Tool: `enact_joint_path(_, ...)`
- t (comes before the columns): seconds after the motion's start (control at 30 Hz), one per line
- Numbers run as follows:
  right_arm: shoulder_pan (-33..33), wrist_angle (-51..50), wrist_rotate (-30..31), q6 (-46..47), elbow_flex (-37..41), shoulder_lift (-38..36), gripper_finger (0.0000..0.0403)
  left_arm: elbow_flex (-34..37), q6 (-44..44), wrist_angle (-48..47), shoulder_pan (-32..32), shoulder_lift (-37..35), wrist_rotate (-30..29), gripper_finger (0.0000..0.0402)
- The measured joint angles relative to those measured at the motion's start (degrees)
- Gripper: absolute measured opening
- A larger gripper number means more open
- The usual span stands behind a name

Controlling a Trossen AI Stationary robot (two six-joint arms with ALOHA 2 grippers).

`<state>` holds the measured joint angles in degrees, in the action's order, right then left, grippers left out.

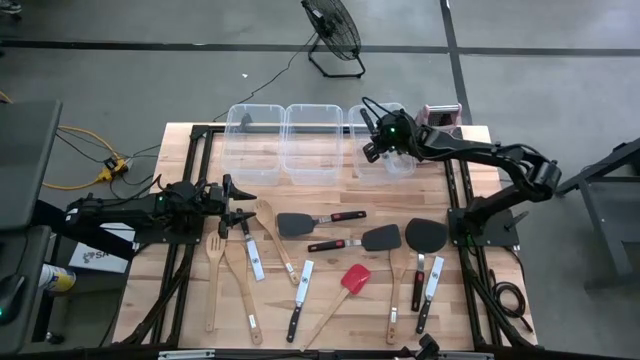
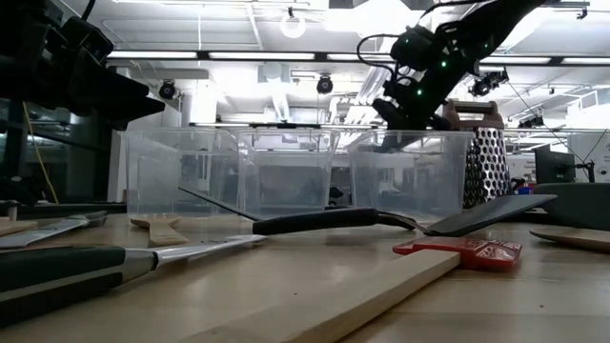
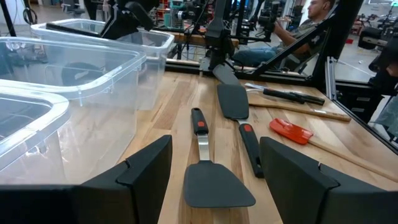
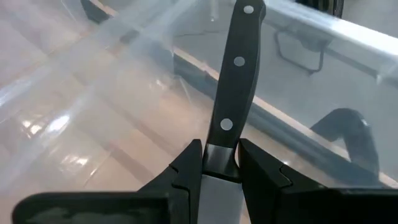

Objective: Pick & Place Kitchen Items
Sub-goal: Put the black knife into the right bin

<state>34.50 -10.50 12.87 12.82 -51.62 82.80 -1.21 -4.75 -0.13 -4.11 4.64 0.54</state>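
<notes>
My right gripper [image 1: 376, 140] hangs over the right clear bin [image 1: 392, 162] at the table's far side and is shut on a black-handled knife [image 4: 236, 74]. My left gripper [image 1: 238, 205] is open and empty at the table's left, well above the wood. A black turner [image 3: 217, 183] lies flat on the table just ahead of its fingers. Several more utensils lie flat on the table: wooden spoons [image 1: 215, 270], knives [image 1: 252, 255], a red-headed spatula [image 1: 355, 278] and black turners [image 1: 380, 238]. My right gripper pinches the knife between its two fingers where the blade meets the black handle [image 4: 219, 163]. The fingers lie along the knife. The riveted handle [image 4: 239, 59] sticks out past the fingertips over the bin, and the knife is lifted clear of the table.
Three clear bins [image 1: 315, 140] stand in a row at the table's far edge. A metal box grater [image 2: 488, 167] stands right of them. A floor fan [image 1: 332, 30] stands beyond the table. A person sits beyond the table in the left wrist view [image 3: 311, 25].
</notes>
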Motion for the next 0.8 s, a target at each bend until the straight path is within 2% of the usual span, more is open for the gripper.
enact_joint_path(0.2,0.0,-0.5,-4.2,-5.3,0.0,2.3,0.0078,0.0,0.0,0.0,0.0,0.0,0.0,0.0239)
enact_joint_path(0.4,0.0,-1.0,-3.9,-12.6,0.0,2.6,0.0092,0.0,0.0,0.0,0.0,0.0,0.0,0.0239)
enact_joint_path(0.53,0.0,-1.2,-4.3,-14.5,0.0,2.6,0.0110,0.0,0.0,0.0,0.0,0.0,0.0,0.0239)
enact_joint_path(0.8,0.0,-1.3,-4.2,-16.1,0.0,1.7,0.0116,0.0,0.0,0.0,0.0,0.0,0.0,0.0239)
